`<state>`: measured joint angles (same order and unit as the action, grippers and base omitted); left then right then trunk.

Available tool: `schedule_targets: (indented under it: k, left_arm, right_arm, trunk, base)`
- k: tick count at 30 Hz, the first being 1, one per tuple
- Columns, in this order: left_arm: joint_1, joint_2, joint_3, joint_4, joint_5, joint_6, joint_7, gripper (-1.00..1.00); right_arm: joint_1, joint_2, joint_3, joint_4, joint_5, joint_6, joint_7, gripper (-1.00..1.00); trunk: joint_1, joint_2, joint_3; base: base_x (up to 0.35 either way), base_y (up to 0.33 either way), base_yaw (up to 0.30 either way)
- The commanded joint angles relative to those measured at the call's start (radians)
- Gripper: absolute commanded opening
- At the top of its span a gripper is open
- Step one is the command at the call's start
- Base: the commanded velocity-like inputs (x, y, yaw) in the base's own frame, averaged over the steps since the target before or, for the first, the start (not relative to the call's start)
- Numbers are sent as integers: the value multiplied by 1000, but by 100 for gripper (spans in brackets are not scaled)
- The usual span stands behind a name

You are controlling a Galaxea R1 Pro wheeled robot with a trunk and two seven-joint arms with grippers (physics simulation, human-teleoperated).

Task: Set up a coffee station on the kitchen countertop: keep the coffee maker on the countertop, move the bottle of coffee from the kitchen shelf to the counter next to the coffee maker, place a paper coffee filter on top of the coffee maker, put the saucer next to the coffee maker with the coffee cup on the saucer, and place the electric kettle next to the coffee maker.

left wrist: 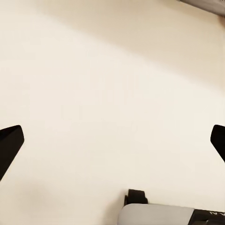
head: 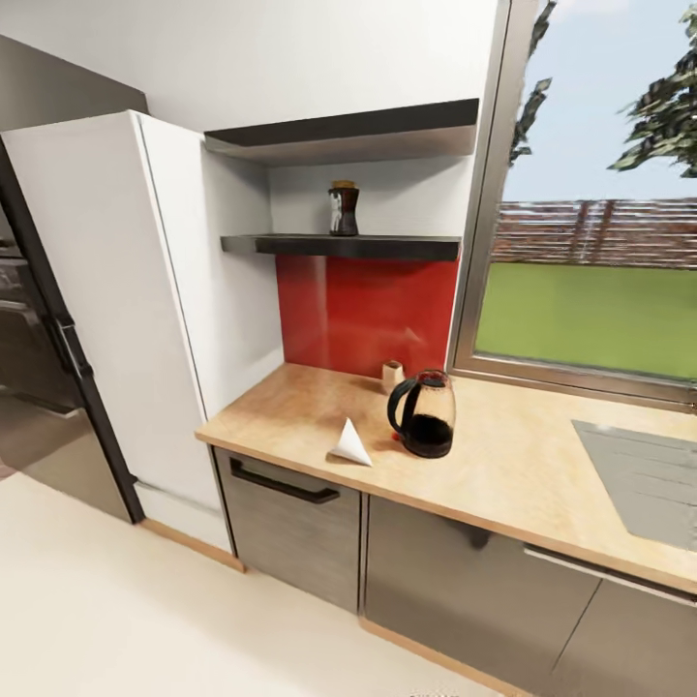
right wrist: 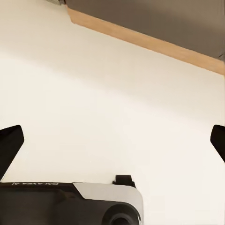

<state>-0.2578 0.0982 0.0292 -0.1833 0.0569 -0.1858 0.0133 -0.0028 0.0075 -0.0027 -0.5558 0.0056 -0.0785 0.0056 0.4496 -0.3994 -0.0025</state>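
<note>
Bottle of coffee (head: 343, 209) on shelf (head: 341, 246); paper coffee filter (head: 350, 443) beside kettle (head: 423, 413)

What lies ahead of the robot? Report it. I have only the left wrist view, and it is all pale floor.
Observer: In the head view, the kitchen countertop is ahead, and the paper coffee filter lies near its front edge.
Operator: Locate the bottle of coffee.
Observer: The bottle of coffee stands upright on the lower dark shelf, above the red backsplash.
Operator: Give me the right gripper's state.
Observer: The right gripper is open and holds nothing. It is over floor near a wooden plinth.
</note>
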Motion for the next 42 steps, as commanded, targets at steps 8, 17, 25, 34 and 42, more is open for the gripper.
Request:
schedule_targets:
  k: [8,17,25,34,42]
  left_arm:
    - [0,0,1,1,6,-3,-1,100]
    - [0,0,1,1,6,-3,-1,100]
    - [0,0,1,1,6,-3,-1,100]
    - [0,0,1,1,6,-3,-1,100]
    - [0,0,1,1,6,-3,-1,100]
  right_arm:
    - [0,0,0,1,1,-3,1,100]
    - [0,0,0,1,1,-3,1,100]
    - [0,0,0,1,2,-3,1,100]
    - [0,0,5,2,5,-4,-4,100]
    - [0,0,5,1,5,-4,-3,100]
  trunk:
    - [0,-1,0]
    - [0,-1,0]
    - [0,-1,0]
    - [0,-1,0]
    - [0,-1,0]
  base:
    - [4,322,-297]
    - [0,322,-297]
    - [11,322,-291]
    - [83,322,-62]
    - [61,322,-1]
